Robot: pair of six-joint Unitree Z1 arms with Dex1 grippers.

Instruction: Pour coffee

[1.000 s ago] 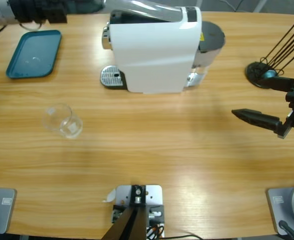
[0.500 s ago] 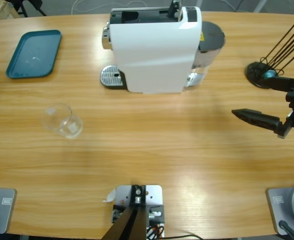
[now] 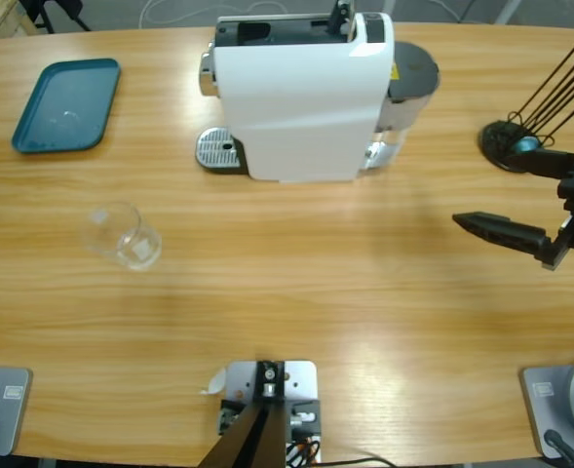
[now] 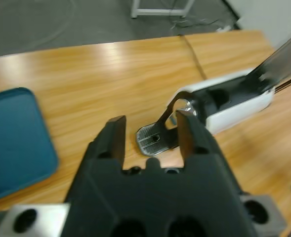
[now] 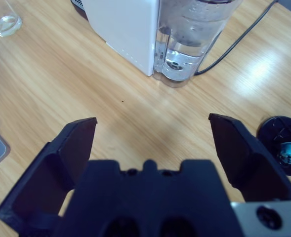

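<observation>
Initially, empty glass cup point(image 3: 121, 235) stood far across from right gripper point(image 3: 506, 234), both grippers point(image 4: 150, 138) open and holding nothing

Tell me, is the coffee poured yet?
Not yet. The glass cup lies tipped on the table, empty, away from the coffee machine's drip tray. The left tool and the right tool are open, holding nothing. Everything is left: placing the cup, brewing, pouring.

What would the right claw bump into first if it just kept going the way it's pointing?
Probably the clear water tank at the back of the white coffee machine. The right gripper, jaws wide open, looks along bare table straight toward it. Depth is unclear; angled lower, it would meet the tabletop first.
</observation>
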